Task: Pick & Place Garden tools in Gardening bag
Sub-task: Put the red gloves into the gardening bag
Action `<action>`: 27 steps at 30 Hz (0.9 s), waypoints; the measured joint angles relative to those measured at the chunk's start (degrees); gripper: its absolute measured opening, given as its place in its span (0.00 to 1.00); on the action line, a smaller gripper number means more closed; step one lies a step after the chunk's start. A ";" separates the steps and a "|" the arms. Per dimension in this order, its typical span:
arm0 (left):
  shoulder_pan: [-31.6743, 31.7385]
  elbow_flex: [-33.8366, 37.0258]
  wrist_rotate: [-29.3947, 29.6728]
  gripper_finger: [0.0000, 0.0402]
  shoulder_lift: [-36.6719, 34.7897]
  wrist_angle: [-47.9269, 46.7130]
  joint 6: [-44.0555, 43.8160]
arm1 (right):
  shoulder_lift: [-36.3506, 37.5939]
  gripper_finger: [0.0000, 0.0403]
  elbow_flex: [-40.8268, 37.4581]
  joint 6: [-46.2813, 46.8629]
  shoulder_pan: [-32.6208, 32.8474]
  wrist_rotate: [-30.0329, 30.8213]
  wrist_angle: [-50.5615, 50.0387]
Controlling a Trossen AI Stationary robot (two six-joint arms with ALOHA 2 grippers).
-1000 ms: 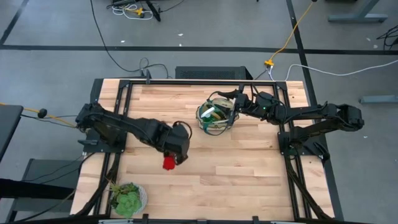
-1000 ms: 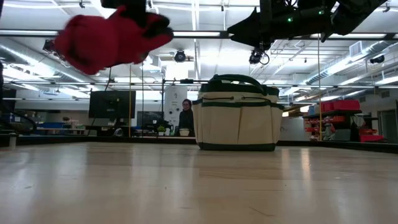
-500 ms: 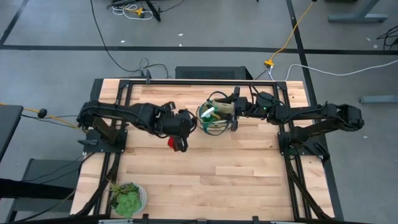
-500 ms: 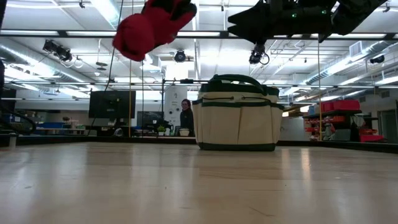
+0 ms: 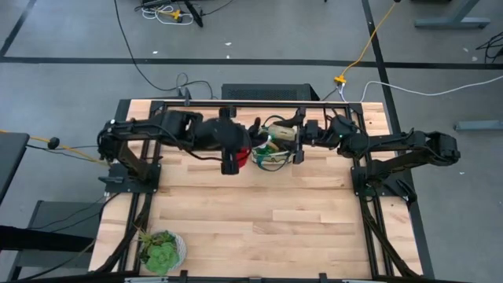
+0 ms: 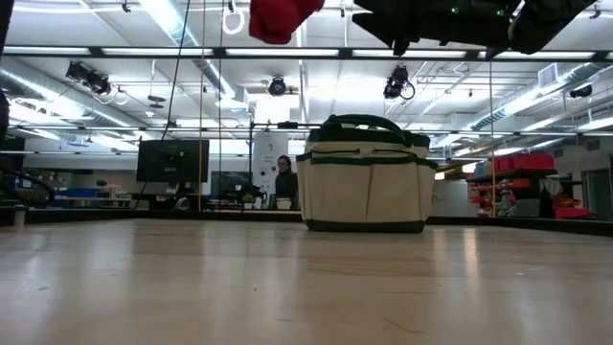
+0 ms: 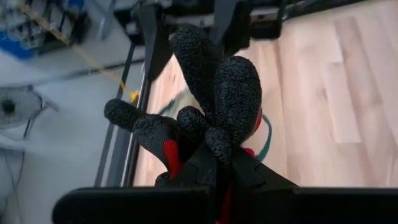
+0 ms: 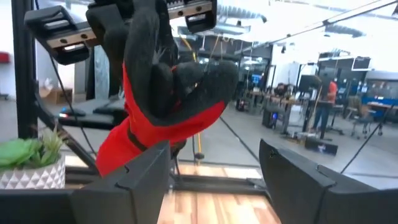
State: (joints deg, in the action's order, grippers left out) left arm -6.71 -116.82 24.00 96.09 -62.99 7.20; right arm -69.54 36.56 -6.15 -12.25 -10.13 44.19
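Taking the gardening bag (image 5: 273, 148) as landmark: it is a small round bag of tan fabric with dark green trim bands and thin arched dark handles, standing upright on the pale, striped wood-plank desk (image 5: 259, 212), toward the far edge. The low view shows stitched side pockets around its wall (image 6: 366, 187).

Far to the bag's left and toward the near edge of the desk stands a leafy green plant (image 5: 161, 250) in a pale pot with a faceted pattern.

Just left of the bag, raised above the desk, hangs the left claw (image 5: 236, 155), pinched tight on the red-and-black gloves (image 5: 245, 156). The gloves are soft red knit with a rough, grainy black coating on the palm and the plump rounded fingers (image 7: 214, 99), which splay out beyond the claw's dark tips. In the low view the red bundle (image 6: 280, 17) hangs high, left of the bag's handles.

Inside the bag's open top lie a white handle and green parts of other tools, too small to tell apart.

Over the bag's right rim sits the right claw (image 5: 297, 140), its broad dark fingers (image 8: 143, 186) spread wide with nothing between them, facing the gloves.
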 joint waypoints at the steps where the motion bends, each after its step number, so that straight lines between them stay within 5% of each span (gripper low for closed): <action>1: 0.31 -0.64 -1.12 0.03 0.00 0.29 1.13 | 0.00 0.62 0.00 0.61 -0.01 0.00 0.39; 16: 3.16 -6.40 -22.99 0.03 0.04 9.22 9.29 | 0.00 0.62 0.00 9.87 -0.02 -16.34 6.09; 27: 3.68 -6.38 -24.27 0.03 0.44 9.37 9.98 | 0.00 0.62 0.00 16.75 -0.02 -22.95 12.72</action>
State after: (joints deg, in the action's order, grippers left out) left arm -3.03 -123.20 -0.27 96.53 -53.61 17.18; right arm -69.54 36.56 10.60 -12.27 -33.08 56.91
